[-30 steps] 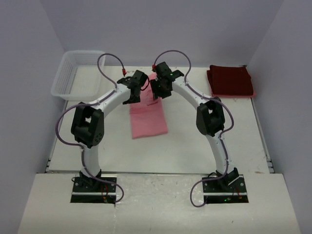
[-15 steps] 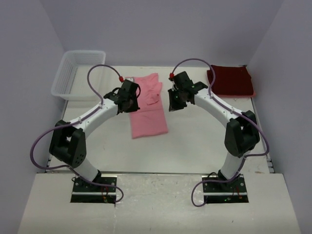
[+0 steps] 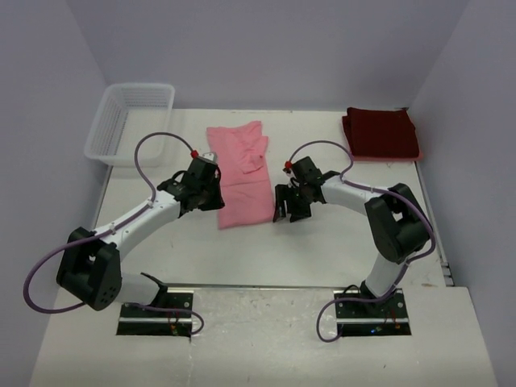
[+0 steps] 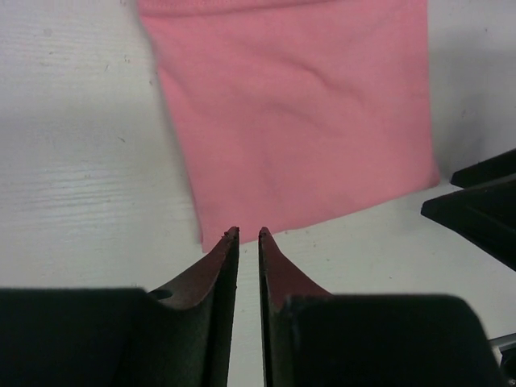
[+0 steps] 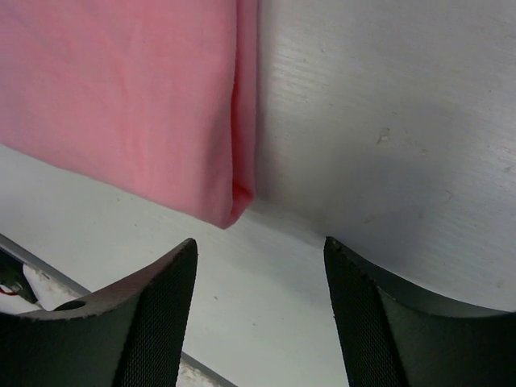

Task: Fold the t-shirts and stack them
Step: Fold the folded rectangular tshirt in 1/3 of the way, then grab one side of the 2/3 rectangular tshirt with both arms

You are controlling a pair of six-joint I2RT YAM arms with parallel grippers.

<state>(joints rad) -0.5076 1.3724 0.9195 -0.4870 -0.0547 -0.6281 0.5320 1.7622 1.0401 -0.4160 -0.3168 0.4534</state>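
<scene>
From above, the pink shirt (image 3: 242, 177) lies flat in the middle of the white table (image 3: 322, 250) as a long strip, its wider end toward the far wall. The maroon shirt (image 3: 381, 133) sits folded in the far right corner, well apart from it, and a white basket (image 3: 109, 133) stands in the far left corner. Both arms reach low over the table. The left gripper (image 3: 213, 196) is at the left edge of the strip's near end and the right gripper (image 3: 284, 211) is just beside its near right corner. In the left wrist view, the left gripper (image 4: 248, 235) has its fingers almost together with only a thin slit between them and nothing in it. The shirt's near edge (image 4: 298, 113) lies just past the fingertips. In the right wrist view, the right gripper (image 5: 256, 246) stands wide and empty. The folded corner of the pink shirt (image 5: 161, 97) lies on the table just ahead of the gap.
</scene>
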